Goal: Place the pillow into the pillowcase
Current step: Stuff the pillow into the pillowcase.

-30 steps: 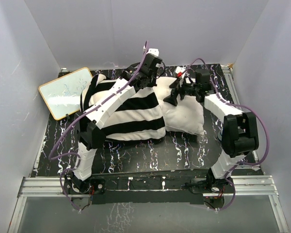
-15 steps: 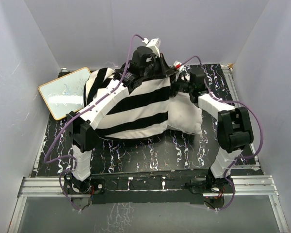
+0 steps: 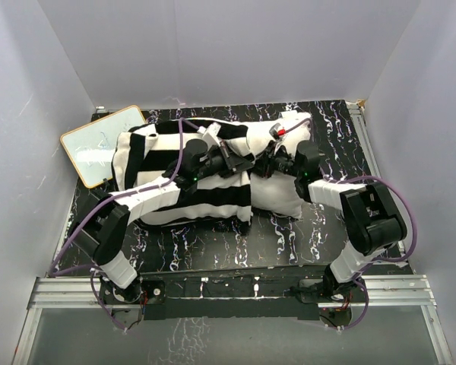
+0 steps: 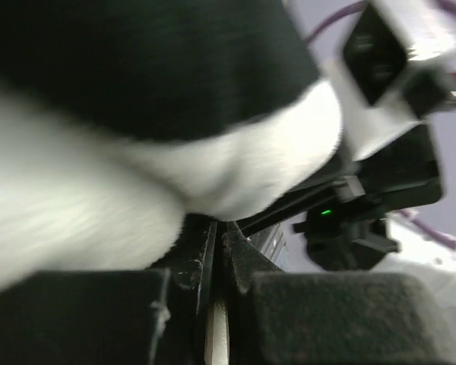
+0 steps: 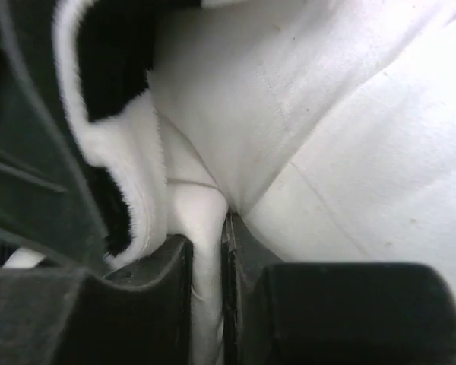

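The black-and-white striped pillowcase (image 3: 159,141) lies over the left part of the white pillow (image 3: 281,196), whose right end sticks out of it. My left gripper (image 3: 243,163) is well above the table at the pillowcase's open edge. In the left wrist view its jaws (image 4: 220,228) are shut on the fuzzy pillowcase (image 4: 99,190) edge. My right gripper (image 3: 267,166) meets it from the right. Seen from the right wrist, that gripper (image 5: 209,236) is shut on a fold of smooth white pillow (image 5: 365,152) fabric, with the pillowcase (image 5: 148,175) rim just to its left.
A small whiteboard (image 3: 99,144) leans at the back left corner. The black marbled table (image 3: 289,236) is boxed in by white walls on three sides. Purple cables loop around both arms.
My left arm has come down from a raised pose, drawing the pillowcase down and flat over the pillow. My right gripper has gone from open to shut on the pillow fabric.
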Available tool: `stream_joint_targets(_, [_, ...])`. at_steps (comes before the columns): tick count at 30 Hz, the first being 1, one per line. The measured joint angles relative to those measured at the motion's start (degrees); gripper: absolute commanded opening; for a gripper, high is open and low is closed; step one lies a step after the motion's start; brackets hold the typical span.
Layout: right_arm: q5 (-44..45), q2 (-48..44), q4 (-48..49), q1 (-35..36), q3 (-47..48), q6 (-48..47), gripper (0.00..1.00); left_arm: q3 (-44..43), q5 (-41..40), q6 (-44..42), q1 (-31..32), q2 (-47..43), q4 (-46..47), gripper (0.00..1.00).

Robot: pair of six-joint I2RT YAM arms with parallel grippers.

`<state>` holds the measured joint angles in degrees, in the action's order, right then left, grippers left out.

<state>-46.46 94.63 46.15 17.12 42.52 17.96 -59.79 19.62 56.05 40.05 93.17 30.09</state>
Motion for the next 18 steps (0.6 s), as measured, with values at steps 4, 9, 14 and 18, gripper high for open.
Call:
stream_joint_targets(4, [-4.4,-1.2,-13.2,-2.7,4.9,-13.9,0.53,4.9,2.0,0.4,-4.3,0.3,2.1,0.00])
stream_joint_targets(9, [-6.5,-8.6,-40.9,-5.4,12.8,-41.1,0.78,3.8,1.8,-6.3,-5.1,-2.3,-4.3,0.00])
stream_joint_targets(14, [-6.7,-11.3,-63.4,-7.5,25.7,-60.7,1.00,2.5,1.5,-13.6,-5.1,-8.1,-11.6,0.00])
stream_joint_targets(18, [-7.7,-9.1,-70.2,-8.3,34.5,-71.3,1.00,2.7,2.3,-17.1,-5.1,-10.8,-13.2,0.00])
